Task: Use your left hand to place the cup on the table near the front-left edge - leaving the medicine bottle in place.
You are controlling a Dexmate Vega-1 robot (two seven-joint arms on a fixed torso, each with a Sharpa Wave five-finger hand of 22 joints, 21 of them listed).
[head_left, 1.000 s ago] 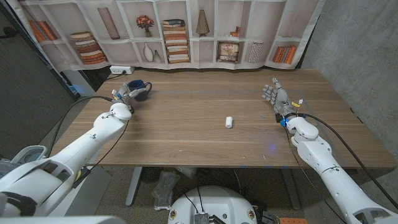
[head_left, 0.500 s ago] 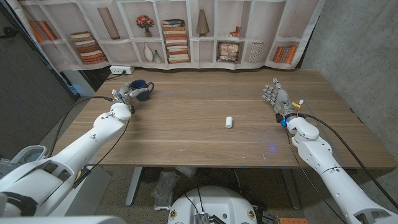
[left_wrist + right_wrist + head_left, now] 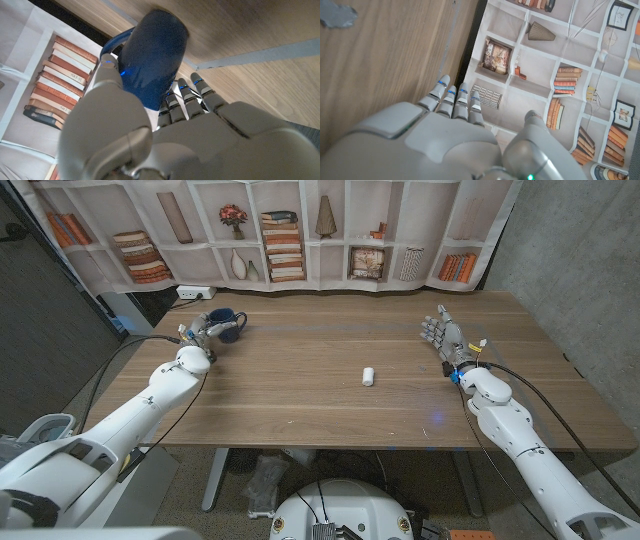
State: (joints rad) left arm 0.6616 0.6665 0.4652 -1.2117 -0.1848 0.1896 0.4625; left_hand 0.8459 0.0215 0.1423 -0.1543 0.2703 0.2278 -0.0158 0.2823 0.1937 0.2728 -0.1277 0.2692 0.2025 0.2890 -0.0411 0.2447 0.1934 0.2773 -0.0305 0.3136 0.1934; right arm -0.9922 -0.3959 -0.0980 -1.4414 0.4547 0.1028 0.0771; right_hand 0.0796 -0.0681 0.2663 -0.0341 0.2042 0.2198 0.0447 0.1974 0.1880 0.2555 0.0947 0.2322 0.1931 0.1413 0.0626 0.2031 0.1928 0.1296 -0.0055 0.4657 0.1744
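My left hand (image 3: 203, 330) wraps around the blue cup (image 3: 225, 325) at the far left of the table (image 3: 300, 390). The front-left edge is back toward me. The bottle (image 3: 368, 376) lies mid-table, well apart. My right hand (image 3: 440, 335) holds nothing, fingers straight.

1. Head view is evenly lit and fairly bright, soft light from overhead as far as I can tell. The wooden table (image 3: 330, 370) shows no harsh glare, only faint shadows under my arms.
2. Edges of that view bow noticeably: the bookshelf backdrop (image 3: 290, 235) curves like a wide-angle lens.
3. Left wrist view is dimmer. The cup (image 3: 152, 55) is dark blue, close and a bit soft, with my left hand (image 3: 165, 135) blurry in the foreground.
4. Right wrist view is brighter; my right hand (image 3: 445, 135) is out of focus up close, while the shelf print behind stays fairly sharp.
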